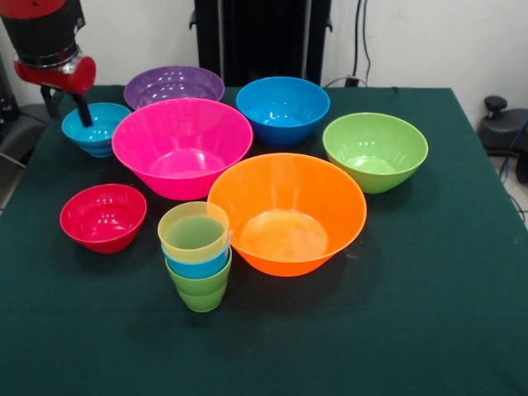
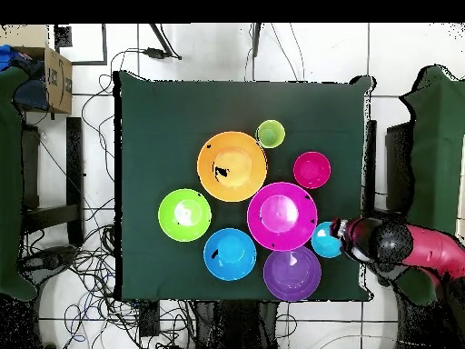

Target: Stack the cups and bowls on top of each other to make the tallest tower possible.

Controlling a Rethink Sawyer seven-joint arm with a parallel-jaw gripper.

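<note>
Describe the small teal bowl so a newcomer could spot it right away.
Start at the big pink bowl in the middle of the green table. In the front view, look just left of it and a little farther back, under the red and black gripper: there sits the teal bowl. It is far smaller than the purple bowl beside it.

bowls [image 1: 286,213]: glossy plastic | table [image 1: 429,289]: matt green cloth

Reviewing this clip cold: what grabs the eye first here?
The big orange bowl and pink bowl dominate the middle of the green table. In front of them stands the tower of nested cups, green lowest, blue, then yellow on top. At the far left corner in the front view, the gripper hangs just over the small teal bowl.
</note>
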